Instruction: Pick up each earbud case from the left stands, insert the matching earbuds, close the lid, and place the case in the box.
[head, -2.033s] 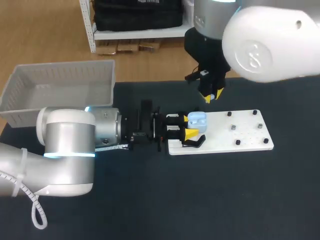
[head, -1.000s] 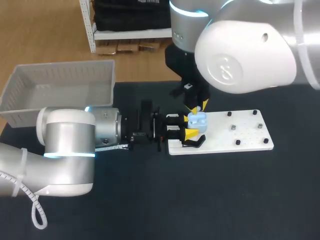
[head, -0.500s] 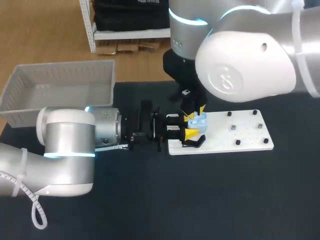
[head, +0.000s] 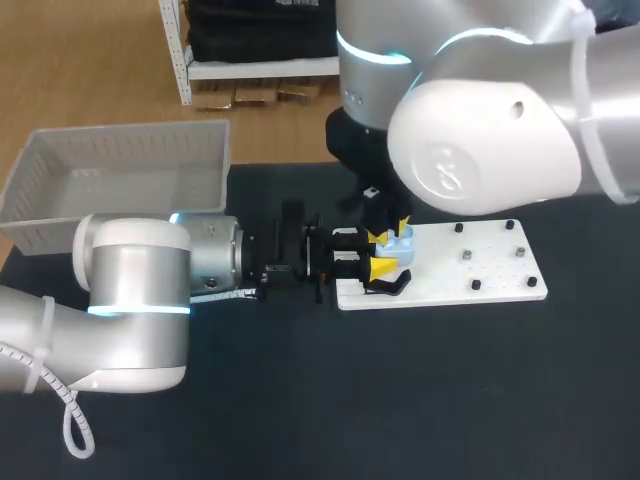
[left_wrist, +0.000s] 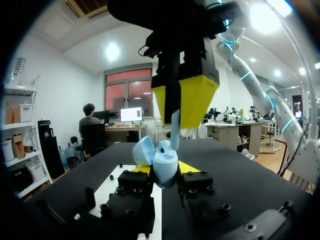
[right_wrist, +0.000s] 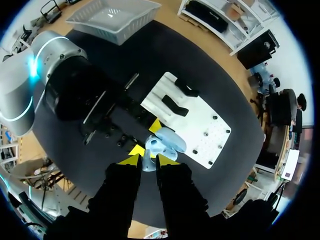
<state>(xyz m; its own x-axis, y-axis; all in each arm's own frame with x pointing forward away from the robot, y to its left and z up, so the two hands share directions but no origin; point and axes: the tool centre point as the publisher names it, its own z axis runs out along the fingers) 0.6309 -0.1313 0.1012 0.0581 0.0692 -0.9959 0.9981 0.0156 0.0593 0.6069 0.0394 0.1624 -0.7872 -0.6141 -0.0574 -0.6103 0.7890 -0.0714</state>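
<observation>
One open case (left_wrist: 161, 159) fills the left end effector (left_wrist: 166, 171).

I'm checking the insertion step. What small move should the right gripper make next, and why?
Probably ease the right gripper straight down a little, then open it. It holds an earbud just above the earbud case, whose lid stands open in the left gripper over the white board, so the earbud looks not yet seated.

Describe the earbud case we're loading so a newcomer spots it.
Find the white board on the dark table. At its left end the left gripper holds a pale blue earbud case, under the earbud in the right gripper. Its lid stands open; the board's other fittings are mostly black.
</observation>
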